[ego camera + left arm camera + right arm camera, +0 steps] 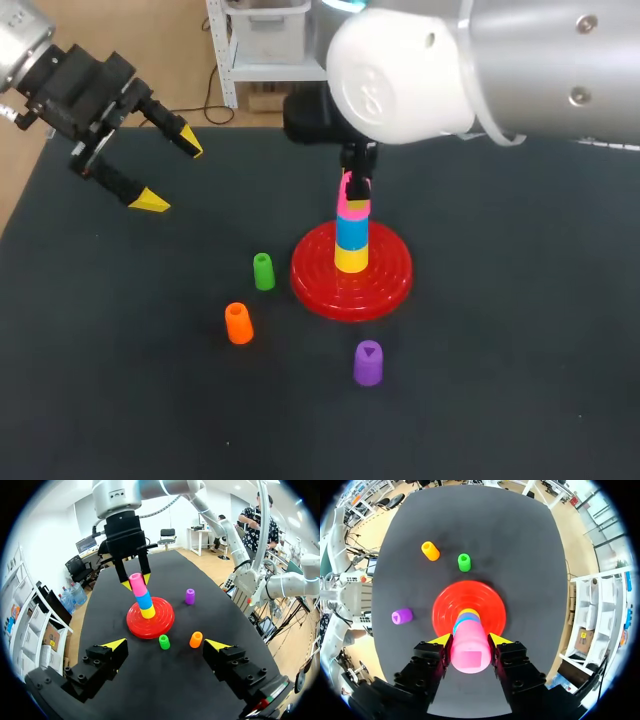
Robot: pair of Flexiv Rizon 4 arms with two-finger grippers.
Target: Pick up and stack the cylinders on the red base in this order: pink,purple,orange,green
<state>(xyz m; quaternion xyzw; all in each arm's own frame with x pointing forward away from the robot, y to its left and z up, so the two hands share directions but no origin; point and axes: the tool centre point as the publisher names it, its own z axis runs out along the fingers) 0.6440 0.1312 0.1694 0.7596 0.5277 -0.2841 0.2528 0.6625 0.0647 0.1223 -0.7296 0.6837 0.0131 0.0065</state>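
On the red base point(330, 295) stands a stack with a yellow cylinder point(350, 260) lowest, a blue one point(351, 232) above it and the pink cylinder point(352, 205) on top. My right gripper point(470, 640) is shut on the pink cylinder point(469, 650), one yellow tip on each side. The green cylinder point(263, 271) stands just left of the base. The orange cylinder point(238, 323) is nearer the front left, and the purple cylinder point(367, 362) is in front of the base. My left gripper point(172, 173) hangs open and empty at the table's far left.
The dark table top point(500, 380) is bare to the right of the base and along the front. My right arm's white housing point(420, 70) hangs over the back of the table above the stack.
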